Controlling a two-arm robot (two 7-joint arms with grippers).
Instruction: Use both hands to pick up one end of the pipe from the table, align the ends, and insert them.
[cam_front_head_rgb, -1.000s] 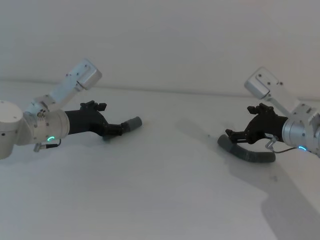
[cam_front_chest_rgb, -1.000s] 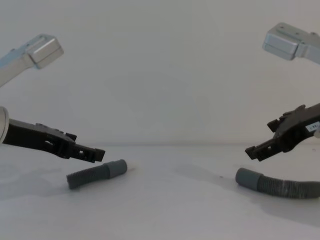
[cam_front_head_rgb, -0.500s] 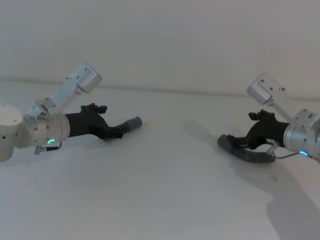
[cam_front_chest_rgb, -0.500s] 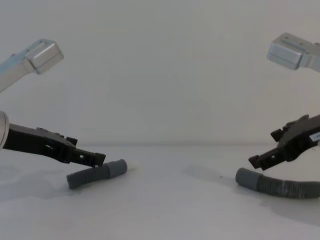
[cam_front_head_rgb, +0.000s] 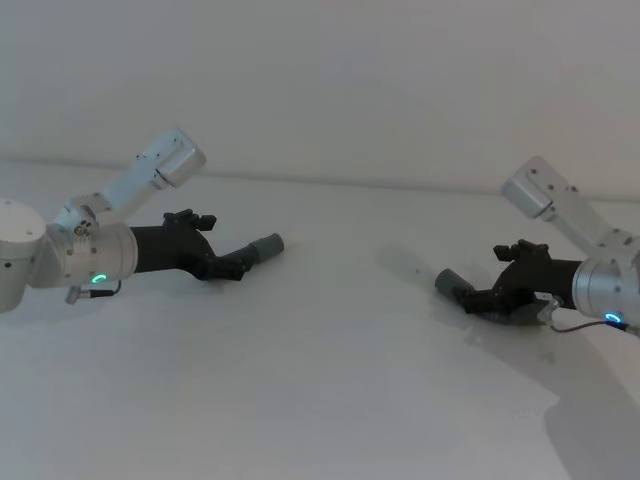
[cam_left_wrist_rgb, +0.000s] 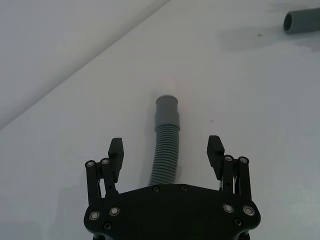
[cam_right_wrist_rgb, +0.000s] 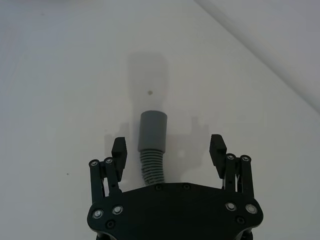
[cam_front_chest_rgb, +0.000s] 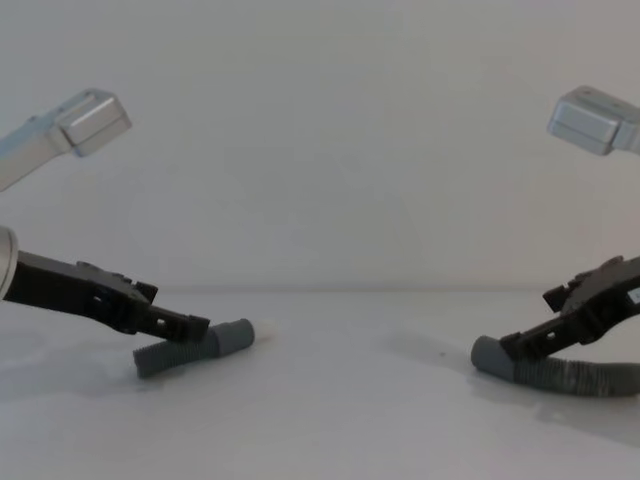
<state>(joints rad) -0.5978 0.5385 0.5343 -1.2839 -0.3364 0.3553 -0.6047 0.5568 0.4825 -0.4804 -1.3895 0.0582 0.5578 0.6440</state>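
Note:
Two pieces of dark grey ribbed pipe lie on the white table (cam_front_head_rgb: 330, 390). The short piece (cam_front_chest_rgb: 178, 353) lies at the left, its smooth cuff end (cam_front_head_rgb: 268, 244) pointing toward the middle. My left gripper (cam_front_head_rgb: 238, 266) is low over it and open, its fingers (cam_left_wrist_rgb: 116, 148) on either side of the ribbed hose (cam_left_wrist_rgb: 166, 155) behind the cuff (cam_left_wrist_rgb: 167, 109). The longer piece (cam_front_chest_rgb: 575, 376) lies at the right. My right gripper (cam_front_head_rgb: 478, 298) is open and straddles the hose (cam_right_wrist_rgb: 152, 169) just behind its cuff (cam_right_wrist_rgb: 152, 129).
The table's middle stretch between the two cuffs is bare white surface (cam_front_chest_rgb: 360, 380). A plain white wall (cam_front_head_rgb: 350, 90) rises behind the table. In the left wrist view the other piece's open end (cam_left_wrist_rgb: 302, 21) shows far off.
Both grippers have dropped toward the table and now straddle their pipe pieces. The right one moved down and back along its hose. Neither pipe has moved.

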